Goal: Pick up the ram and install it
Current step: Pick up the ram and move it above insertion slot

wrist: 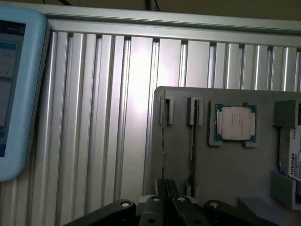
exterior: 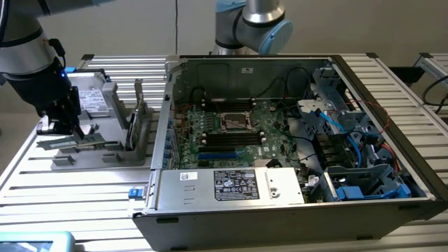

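While the thin ram stick is stood edge-on in the flat grey plastic tray, it appears clamped by the shut jaws of the black gripper, so pick-up is judged underway and a straight lift called for.

Soft, even light falls from overhead, so the ribbed metal worktop around the grey tray looks pale with barely a shadow, while the open computer case beside the tray is dim inside. In the wrist view a broad white glare streaks the worktop slats just beside the tray's corner. The fingers over the tray's edge sit in deep shade.
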